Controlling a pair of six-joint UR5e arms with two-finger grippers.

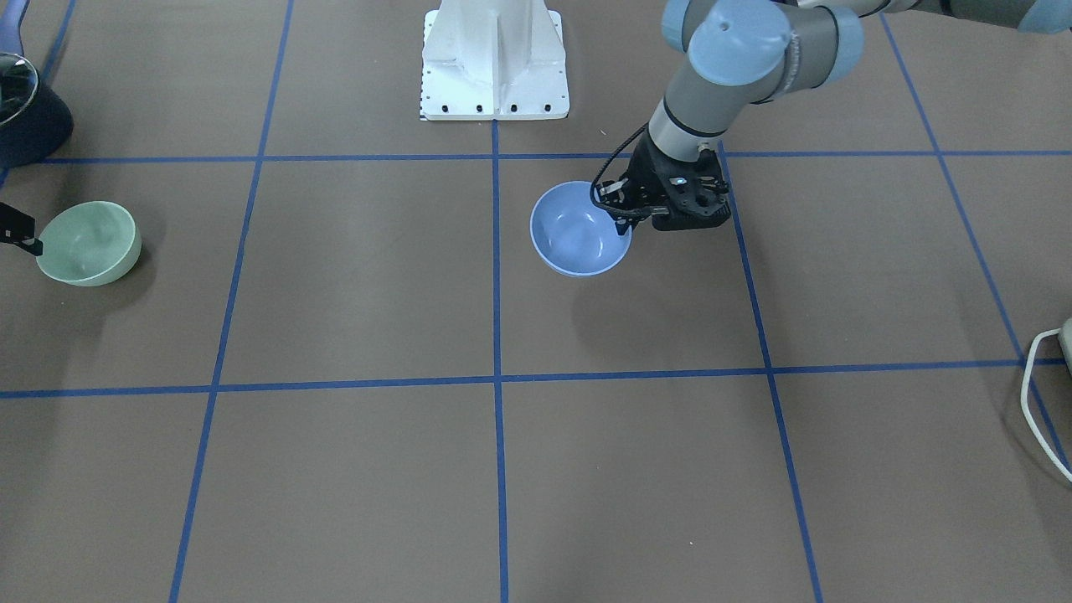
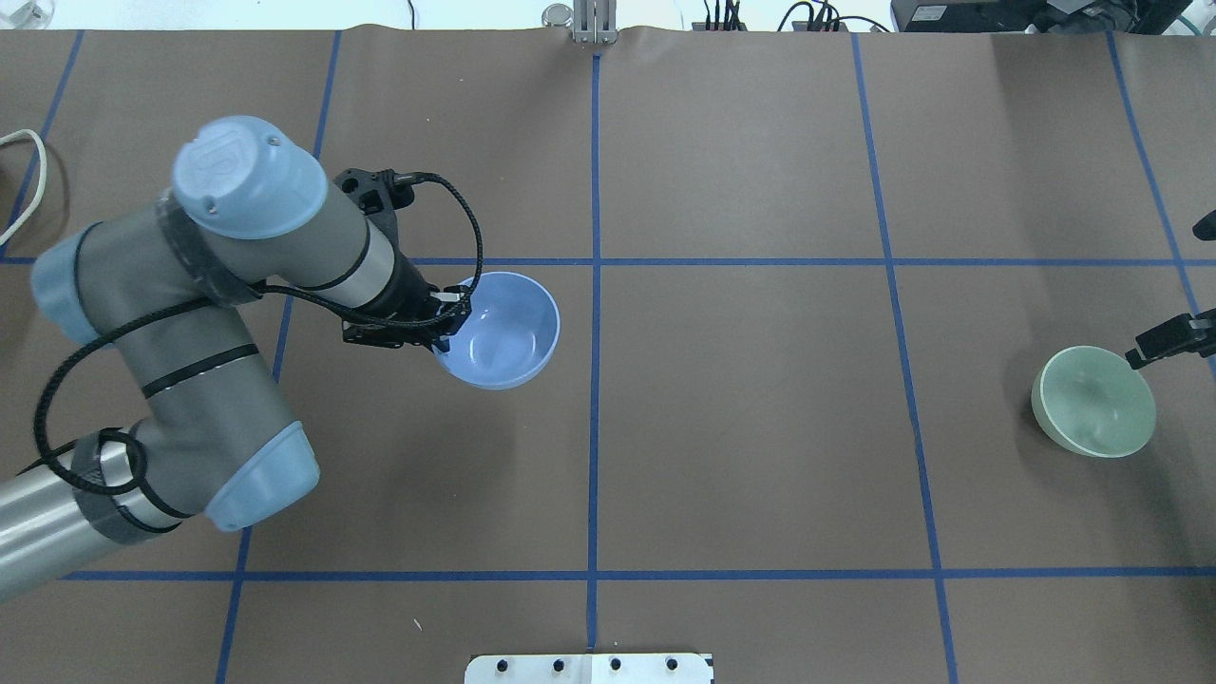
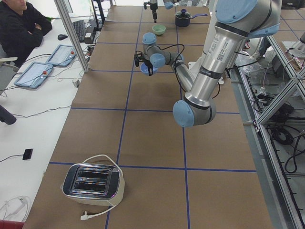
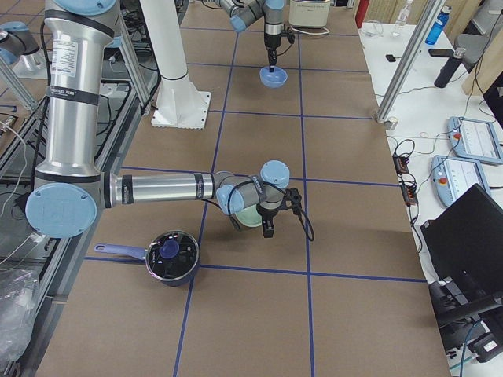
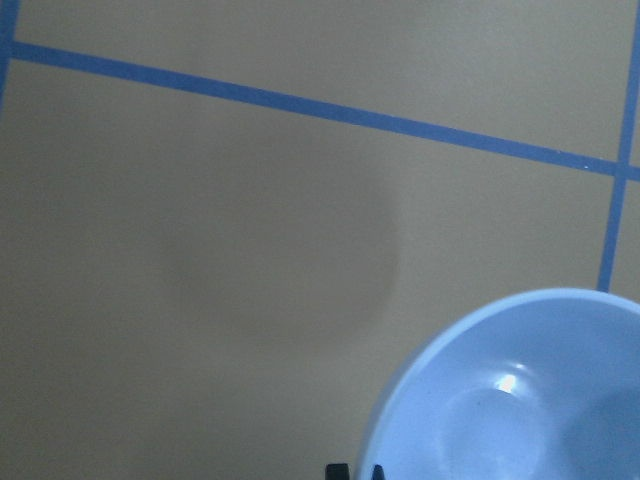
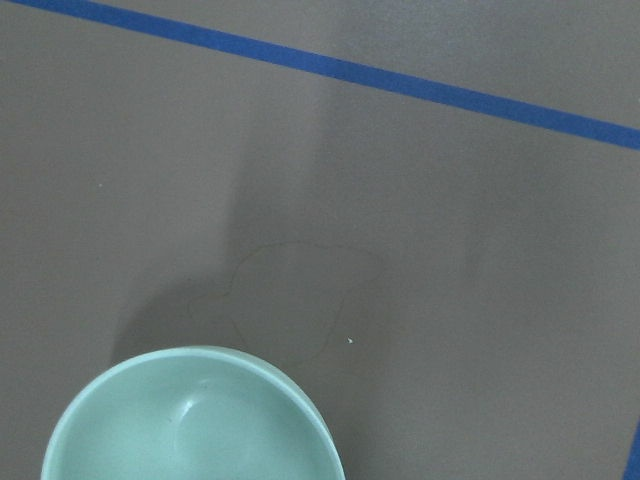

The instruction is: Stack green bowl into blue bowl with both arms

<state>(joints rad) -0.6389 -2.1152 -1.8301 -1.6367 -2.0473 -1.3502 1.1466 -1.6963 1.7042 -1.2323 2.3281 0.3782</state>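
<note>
The blue bowl [image 1: 578, 234] hangs above the table near its middle, gripped by the rim; it also shows in the overhead view [image 2: 503, 332] and the left wrist view [image 5: 520, 400]. My left gripper [image 1: 626, 224] is shut on that rim, one finger inside and one outside. The green bowl [image 1: 88, 243] sits upright at the far end on my right [image 2: 1092, 401], on the table. My right gripper [image 2: 1140, 357] reaches in from the edge and is open beside its rim. The right wrist view shows the green bowl [image 6: 190, 420] at its bottom edge; the fingers are out of that view.
The white pedestal [image 1: 494, 63] stands at my base. A dark pot with a glass lid [image 4: 173, 255] stands near the green bowl. A toaster [image 3: 93, 183] and a white cable [image 2: 24, 171] lie at the table's left end. Blue tape lines grid the brown table.
</note>
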